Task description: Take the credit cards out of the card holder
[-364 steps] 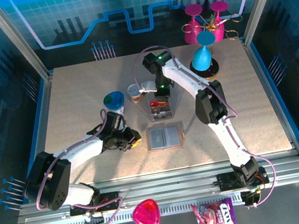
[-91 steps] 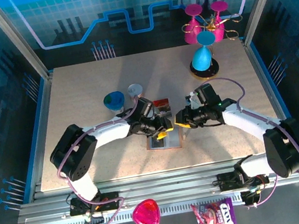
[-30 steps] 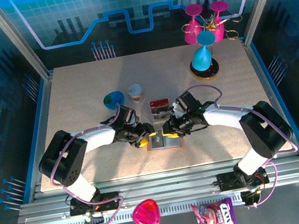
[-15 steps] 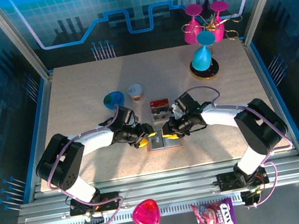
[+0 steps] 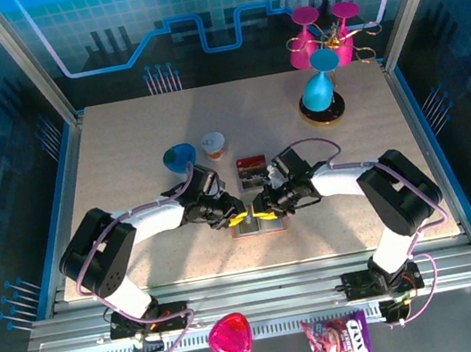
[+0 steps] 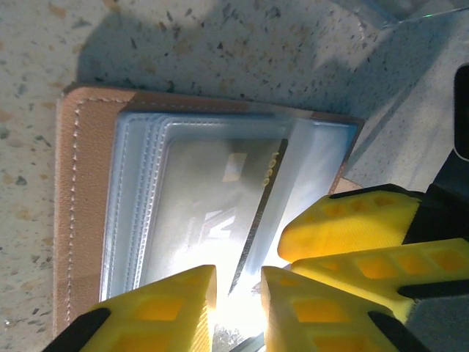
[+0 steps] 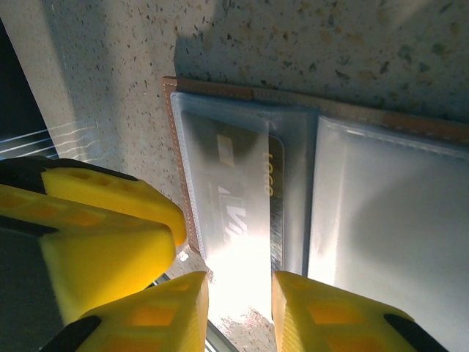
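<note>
**Card holder** (image 5: 259,228): tan leather bifold, lying open and flat on the speckled table (image 5: 121,141), lower centre of the overhead view. Both arms meet over it. The left wrist view shows its stitched leather border (image 6: 84,183) and blue-grey clear sleeves.

**Credit card** (image 6: 212,198): dark, with pale marks, inside a clear sleeve of the holder. Its dark edge runs on a slant down toward the bottom of the frame. In the right wrist view it (image 7: 238,191) sits in the left-hand pocket.

**Left gripper** (image 6: 238,277): yellow pads nearly together with a narrow gap, over the middle of the holder. The card's lower corner runs into that gap. Glare hides whether the pads pinch it, so I cannot tell.

**Right gripper** (image 7: 240,282): jaws partly apart over the middle of the holder, with nothing between them. Its fingers (image 6: 352,220) lie just beside the left gripper.

**Clear plastic container** (image 5: 254,173): just beyond the holder, with something dark and red inside.

**Also on the table:** blue-green bowl (image 5: 180,157) and small cup (image 5: 213,144) at upper left of the holder; blue cone on a dark base (image 5: 320,90) at upper right.

**Off the table, bottom of the frame:** pink heart-shaped item (image 5: 231,337) and candy bag (image 5: 338,342).
</note>
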Action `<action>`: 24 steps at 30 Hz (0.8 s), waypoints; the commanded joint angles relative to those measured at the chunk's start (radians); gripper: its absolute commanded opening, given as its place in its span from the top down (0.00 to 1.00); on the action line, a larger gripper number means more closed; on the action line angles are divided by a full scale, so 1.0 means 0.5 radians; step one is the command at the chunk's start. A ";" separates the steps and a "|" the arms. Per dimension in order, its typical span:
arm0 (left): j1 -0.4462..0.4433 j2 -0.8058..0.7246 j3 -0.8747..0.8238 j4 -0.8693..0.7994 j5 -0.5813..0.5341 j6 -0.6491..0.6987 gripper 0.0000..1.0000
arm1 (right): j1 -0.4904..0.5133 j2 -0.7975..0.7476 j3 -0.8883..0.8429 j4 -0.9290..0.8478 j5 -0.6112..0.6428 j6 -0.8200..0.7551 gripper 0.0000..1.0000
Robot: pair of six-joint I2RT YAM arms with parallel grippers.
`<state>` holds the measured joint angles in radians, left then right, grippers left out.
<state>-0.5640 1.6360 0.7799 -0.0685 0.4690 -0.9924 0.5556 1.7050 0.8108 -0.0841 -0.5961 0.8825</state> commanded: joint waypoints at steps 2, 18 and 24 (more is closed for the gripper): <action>-0.016 0.038 0.038 0.010 0.029 0.007 0.83 | 0.024 0.070 0.044 0.089 -0.056 0.040 0.74; -0.015 0.100 0.029 -0.027 0.019 0.045 0.88 | 0.041 0.178 0.062 0.129 -0.078 0.041 0.77; -0.014 0.109 0.021 -0.017 0.024 0.046 0.89 | 0.048 0.179 0.073 0.083 -0.055 0.019 0.77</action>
<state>-0.5659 1.6726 0.7803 -0.0700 0.4686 -0.9916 0.5667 1.7760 0.8268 -0.0250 -0.6167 0.8978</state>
